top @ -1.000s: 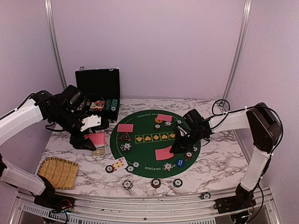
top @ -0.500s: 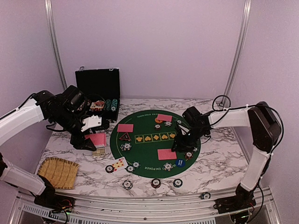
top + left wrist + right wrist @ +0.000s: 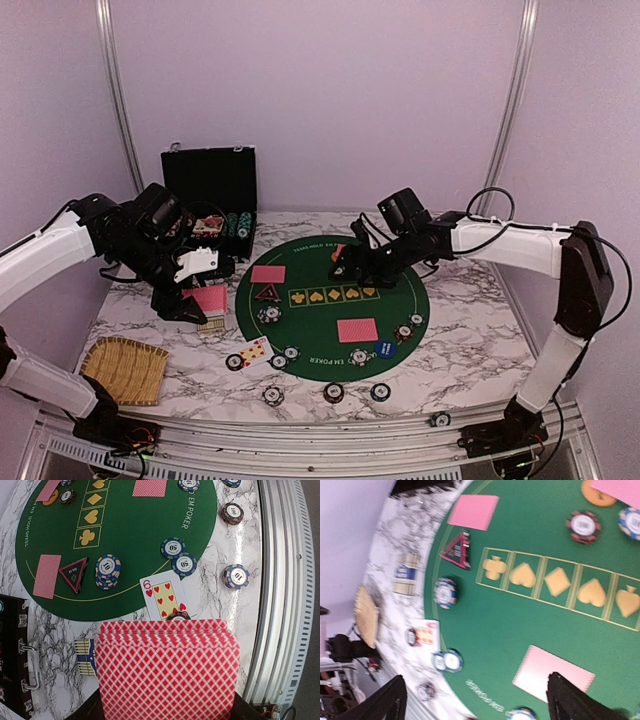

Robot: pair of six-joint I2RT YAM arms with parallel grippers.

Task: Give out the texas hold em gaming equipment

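Note:
My left gripper (image 3: 187,299) is shut on a deck of red-backed playing cards (image 3: 167,672), held over the marble left of the green poker mat (image 3: 315,325). My right gripper (image 3: 352,263) hangs open over the far half of the mat with nothing between its fingers (image 3: 570,700). A single red-backed card (image 3: 357,330) lies on the mat's near right, another (image 3: 268,273) at its left next to the dark triangular marker (image 3: 266,293). The six of hearts (image 3: 164,599) lies face up by the mat's near edge. Striped chips (image 3: 270,315) and a blue button (image 3: 386,348) lie around.
The black chip case (image 3: 210,190) stands open at the back left. A woven straw mat (image 3: 125,370) lies at the near left. A card box (image 3: 211,324) rests under my left gripper. Loose chips (image 3: 333,392) line the front edge by the metal rail.
My right gripper opened, leaving a red-backed card on the mat's near right, then swung back and left over the far side. The left arm and deck stayed still.

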